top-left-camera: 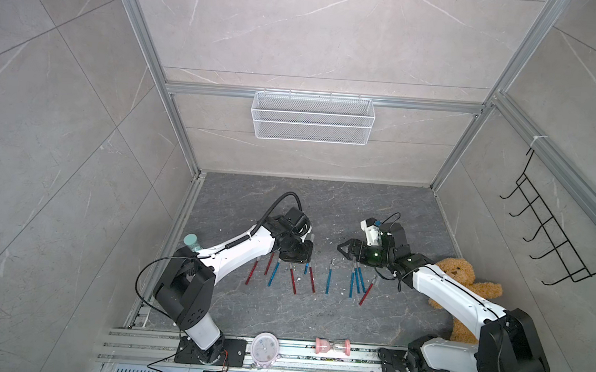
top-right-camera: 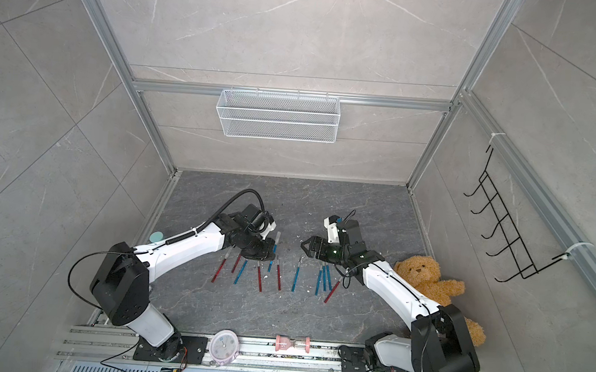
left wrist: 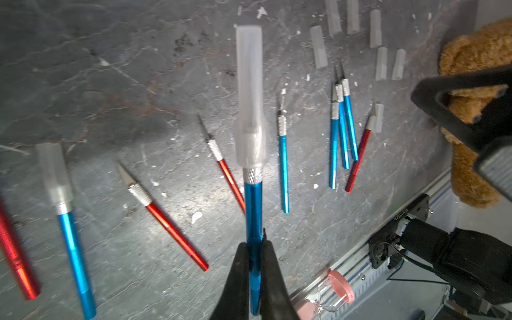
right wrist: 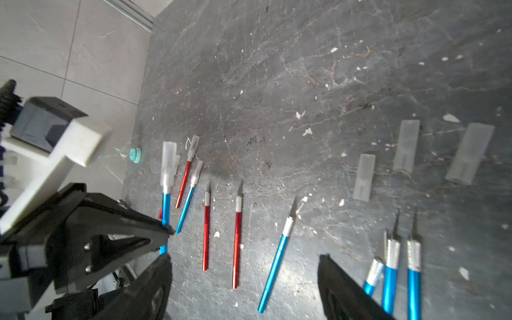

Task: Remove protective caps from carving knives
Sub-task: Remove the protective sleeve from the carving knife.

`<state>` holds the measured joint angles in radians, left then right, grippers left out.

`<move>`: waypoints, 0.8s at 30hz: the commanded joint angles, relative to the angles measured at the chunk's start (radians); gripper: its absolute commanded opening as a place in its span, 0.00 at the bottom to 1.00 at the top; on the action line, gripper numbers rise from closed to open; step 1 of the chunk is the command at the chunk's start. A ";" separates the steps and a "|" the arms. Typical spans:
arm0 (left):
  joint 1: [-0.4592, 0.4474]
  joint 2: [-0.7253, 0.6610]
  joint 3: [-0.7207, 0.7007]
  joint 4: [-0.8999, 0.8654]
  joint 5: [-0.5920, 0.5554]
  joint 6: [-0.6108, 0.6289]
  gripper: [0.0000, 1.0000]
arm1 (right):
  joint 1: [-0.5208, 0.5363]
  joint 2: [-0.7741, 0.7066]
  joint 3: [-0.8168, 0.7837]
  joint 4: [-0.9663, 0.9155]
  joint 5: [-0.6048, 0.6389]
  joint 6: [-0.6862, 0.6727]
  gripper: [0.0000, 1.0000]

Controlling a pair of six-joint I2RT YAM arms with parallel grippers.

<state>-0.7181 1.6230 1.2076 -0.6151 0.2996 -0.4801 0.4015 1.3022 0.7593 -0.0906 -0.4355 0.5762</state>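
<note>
My left gripper (left wrist: 255,249) is shut on the handle of a blue carving knife (left wrist: 253,210), held off the floor, with its translucent protective cap (left wrist: 249,94) still on the blade. In both top views this gripper (top-left-camera: 306,255) (top-right-camera: 268,251) hangs over the left part of the knife row. My right gripper (right wrist: 245,260) (top-left-camera: 341,249) stands open just to the right of it, nothing between its fingers. Several red and blue knives (top-left-camera: 328,280) lie side by side on the dark floor. Some keep caps (right wrist: 193,146) (left wrist: 54,171). Several loose caps (right wrist: 364,177) (left wrist: 318,47) lie beyond the bare blades.
A teddy bear (top-left-camera: 462,277) lies under the right arm. A pink clock (top-left-camera: 264,349) and a pink hourglass (top-left-camera: 332,346) sit on the front rail. A teal-lidded bottle (top-left-camera: 192,242) stands at the left edge. White specks dot the floor. A wire basket (top-left-camera: 312,118) hangs on the back wall.
</note>
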 commanded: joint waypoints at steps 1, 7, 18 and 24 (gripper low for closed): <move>-0.031 0.014 0.020 0.050 0.048 -0.014 0.05 | 0.001 0.028 0.040 0.061 -0.044 0.028 0.81; -0.078 0.051 0.047 0.084 0.051 -0.038 0.05 | 0.016 0.061 0.057 0.091 -0.057 0.046 0.79; -0.105 0.071 0.064 0.112 0.059 -0.058 0.05 | 0.060 0.113 0.055 0.142 -0.052 0.074 0.59; -0.112 0.065 0.062 0.113 0.063 -0.061 0.05 | 0.076 0.151 0.067 0.167 -0.052 0.093 0.47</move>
<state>-0.8230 1.6920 1.2343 -0.5179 0.3290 -0.5278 0.4667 1.4326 0.7921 0.0460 -0.4801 0.6579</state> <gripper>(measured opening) 0.077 0.480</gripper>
